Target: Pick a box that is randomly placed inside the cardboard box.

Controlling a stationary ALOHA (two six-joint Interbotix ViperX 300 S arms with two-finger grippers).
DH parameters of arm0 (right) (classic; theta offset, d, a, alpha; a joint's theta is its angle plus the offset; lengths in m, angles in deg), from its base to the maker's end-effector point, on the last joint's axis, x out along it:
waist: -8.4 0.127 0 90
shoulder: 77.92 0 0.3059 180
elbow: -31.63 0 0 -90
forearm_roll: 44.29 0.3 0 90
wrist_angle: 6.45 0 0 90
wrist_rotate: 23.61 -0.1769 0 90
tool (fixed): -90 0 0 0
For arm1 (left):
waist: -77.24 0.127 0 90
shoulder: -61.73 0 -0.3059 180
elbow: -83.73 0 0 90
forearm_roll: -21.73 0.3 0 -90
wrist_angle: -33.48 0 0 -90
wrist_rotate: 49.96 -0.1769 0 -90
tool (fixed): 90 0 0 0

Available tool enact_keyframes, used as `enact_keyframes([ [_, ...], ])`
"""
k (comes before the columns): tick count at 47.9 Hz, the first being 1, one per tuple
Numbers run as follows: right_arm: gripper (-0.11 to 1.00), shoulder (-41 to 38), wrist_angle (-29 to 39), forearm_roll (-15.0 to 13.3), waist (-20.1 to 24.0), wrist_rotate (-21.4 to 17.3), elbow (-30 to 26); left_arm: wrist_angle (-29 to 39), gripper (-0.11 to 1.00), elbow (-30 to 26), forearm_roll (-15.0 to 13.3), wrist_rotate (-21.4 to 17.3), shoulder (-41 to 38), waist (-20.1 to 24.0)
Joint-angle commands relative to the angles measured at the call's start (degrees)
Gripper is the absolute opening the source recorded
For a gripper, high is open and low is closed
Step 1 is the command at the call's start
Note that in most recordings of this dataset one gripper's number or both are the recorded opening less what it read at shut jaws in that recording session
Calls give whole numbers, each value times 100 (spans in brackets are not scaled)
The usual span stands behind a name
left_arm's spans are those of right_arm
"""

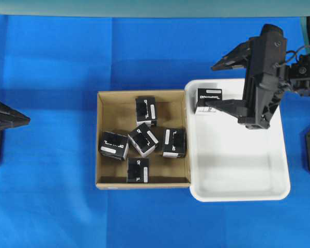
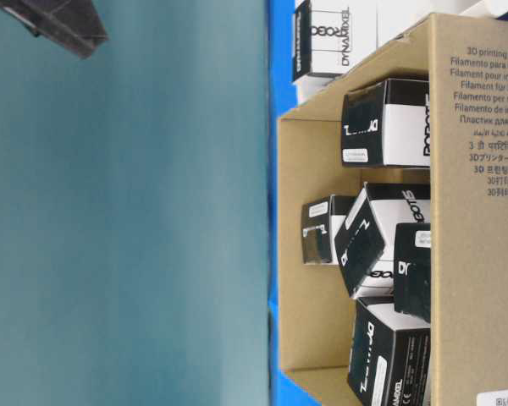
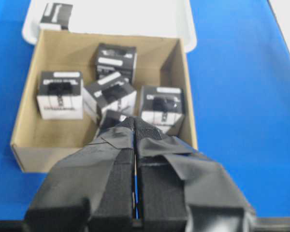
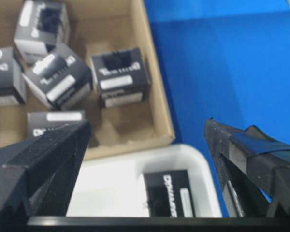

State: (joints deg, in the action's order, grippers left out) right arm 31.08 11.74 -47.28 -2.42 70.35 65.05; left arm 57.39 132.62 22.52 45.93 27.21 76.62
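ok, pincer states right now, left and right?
Left pincer: closed, holding nothing.
Right pincer: open, empty, above the box in the white tray.

Black white-lettered box [image 1: 208,96], brown cardboard box [image 1: 104,138], white tray [image 1: 237,191], blue cloth [image 1: 46,206]

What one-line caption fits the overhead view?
Open right gripper above the white tray holding one box; five remain in the cardboard box.

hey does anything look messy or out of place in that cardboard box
Somewhat. The five black cartons in the cardboard box lie at mixed angles; the middle one sits turned diagonally, crowding its neighbours. One more black carton sits apart in the white tray. Nothing looks damaged.
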Motion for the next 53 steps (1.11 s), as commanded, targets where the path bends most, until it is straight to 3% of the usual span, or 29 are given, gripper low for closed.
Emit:
enact_keyframes([
  [1,99,123,-220,26,114,-35,-9,-26,-5,-123,9,-9,-79,18],
  [15,99,853,-773,44,272,-483,325,-26,-5,-114,18,-9,-88,53],
  [33,99,1942,-756,18,387,-475,668,-26,-5,-114,9,-9,-97,53],
  [53,99,2452,-580,18,721,-519,888,-88,-5,-132,18,-18,-105,-9],
])
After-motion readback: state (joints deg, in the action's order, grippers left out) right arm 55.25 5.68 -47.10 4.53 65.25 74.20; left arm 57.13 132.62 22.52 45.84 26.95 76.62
